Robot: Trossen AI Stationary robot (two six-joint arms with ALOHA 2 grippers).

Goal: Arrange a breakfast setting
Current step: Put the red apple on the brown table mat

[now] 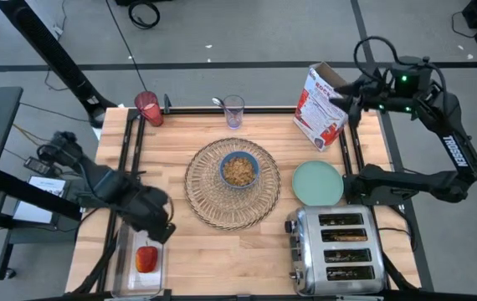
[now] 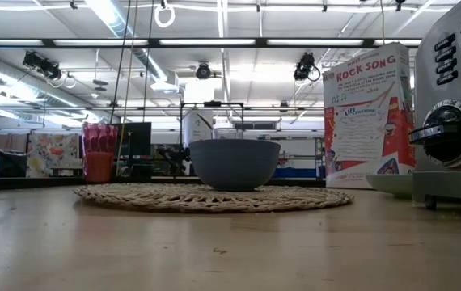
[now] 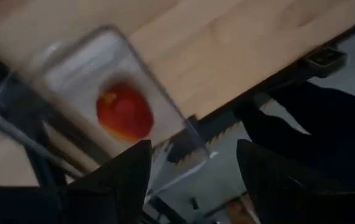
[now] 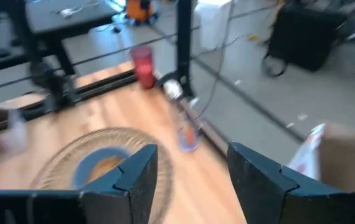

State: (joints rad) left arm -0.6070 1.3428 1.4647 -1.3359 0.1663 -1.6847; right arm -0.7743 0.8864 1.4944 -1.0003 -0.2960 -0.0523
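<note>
A blue bowl (image 1: 239,170) holding cereal sits on the round woven placemat (image 1: 233,182) at mid-table. A mint-green plate (image 1: 317,182) lies to its right. A red apple (image 1: 146,257) lies in a clear tray (image 1: 138,272) at the near left edge; it also shows in the left wrist view (image 3: 124,112). My left gripper (image 1: 161,227) hovers open well above the tray. A red-filled glass (image 1: 148,109) stands at the far left. An orange-handled spoon stands in a clear glass (image 1: 233,110). My right gripper (image 1: 349,90) is open beside the cereal box (image 1: 320,104).
A chrome four-slot toaster (image 1: 336,251) stands at the near right, with something brown in its slots. The open cereal box stands at the far right, close to my right gripper. Black rails (image 1: 134,159) run along the table's left and far edges.
</note>
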